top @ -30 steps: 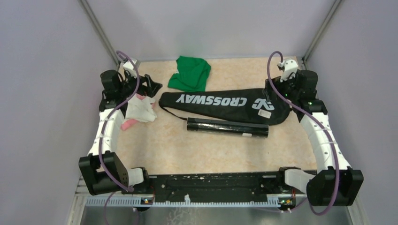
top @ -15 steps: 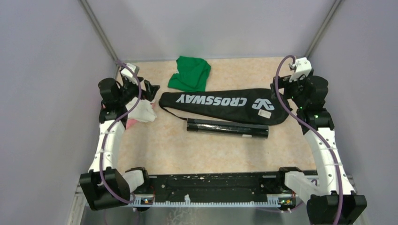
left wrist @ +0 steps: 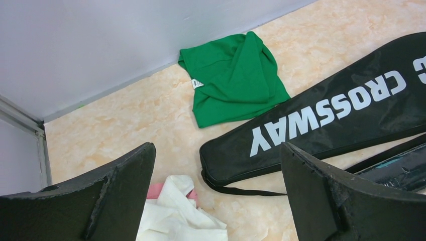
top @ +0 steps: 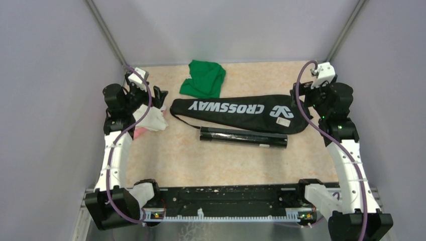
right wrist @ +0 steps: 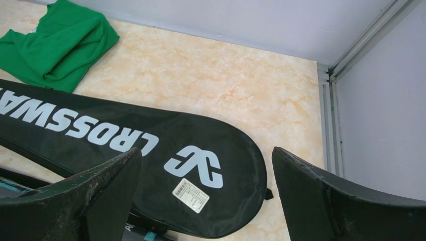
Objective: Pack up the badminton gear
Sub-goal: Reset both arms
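Both claws are gaping wide and holding nothing. The left gripper [left wrist: 216,155] is hovering over the white and pink cloths [top: 150,120] by the narrow handle end of the racket bag [top: 236,113]. The right gripper [right wrist: 206,153] is hanging above the bag's broad head end near the table's right edge. The bag is lying flat across the middle of the table [top: 201,165], logo side up. The tube [top: 243,136] is lying parallel just beside it on the near side, apart from both claws. No rackets or shuttlecocks are showing anywhere; probably they are sitting inside the bag and tube, but I cannot tell. The green cloth [top: 203,79] is sitting at the far edge, touching or just beside the bag's upper edge, not part of the job. The arms are bracketing the bag one per end, likely because a long floppy bag needs two-ended handling. The open jaws suggest a reach or a release, and which one is unclear. The tube is lying outside the bag, so packing is looking unfinished.
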Available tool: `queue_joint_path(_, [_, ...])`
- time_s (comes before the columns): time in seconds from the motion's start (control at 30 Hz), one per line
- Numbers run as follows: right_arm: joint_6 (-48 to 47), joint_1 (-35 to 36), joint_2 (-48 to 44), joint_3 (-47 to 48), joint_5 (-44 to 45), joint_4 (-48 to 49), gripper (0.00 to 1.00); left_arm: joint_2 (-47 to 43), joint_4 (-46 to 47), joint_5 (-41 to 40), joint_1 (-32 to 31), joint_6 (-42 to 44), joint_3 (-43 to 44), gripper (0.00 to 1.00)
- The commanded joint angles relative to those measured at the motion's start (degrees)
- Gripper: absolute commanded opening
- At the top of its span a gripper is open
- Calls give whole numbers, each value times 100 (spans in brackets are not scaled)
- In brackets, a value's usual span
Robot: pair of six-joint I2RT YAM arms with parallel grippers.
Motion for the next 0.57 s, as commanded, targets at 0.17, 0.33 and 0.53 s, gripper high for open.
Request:
queue_joint_path(0.17, [-87,-1,-131,95,-148,-10,98,-78,12,84,-3,59,157,99])
queue_joint_path(0.33, [-96,-1,-96,79,-146,-10,98,-50,9,108,2,52,157,99])
queue_joint_path(0.53, [-105,6,-83,84,-203,-26,98,-21,18,152,0,55,131,99])
